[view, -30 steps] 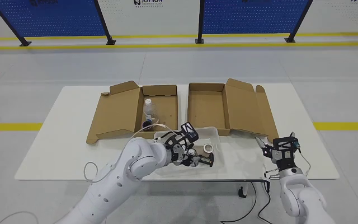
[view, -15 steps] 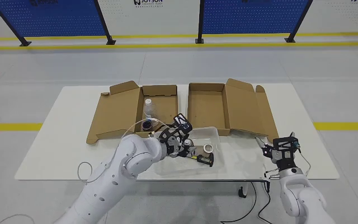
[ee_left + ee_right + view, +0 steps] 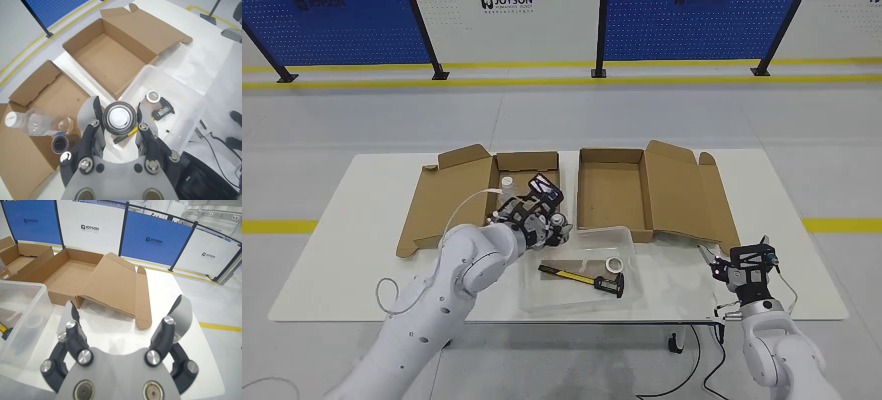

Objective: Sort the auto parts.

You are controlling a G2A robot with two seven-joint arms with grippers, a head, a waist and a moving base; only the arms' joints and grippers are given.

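Step in hand, as judged: one part is to be carried across and set into a carton.

On the desk the left carton is taken as the likely target. The left pincer is clenched on an upright metal canister, which is held in the air over the spot where that carton's near corner meets the clear bin. The canister should be kept upright and lifted clear of the carton wall. It is best lowered onto bare cardboard until it is seated, and only then let go.

Surroundings: the right carton lies open just beside the left one. The right pincer is held released over the desk's right end, well apart from the work.

Obstacles, noted in the left carton: a plastic bottle standing upright and a black ring part near it. A drop spot between these and the wall should be chosen so that neither is struck.

In the bin a caliper and a white ring are left to be sorted. A small dark piece cannot be identified.
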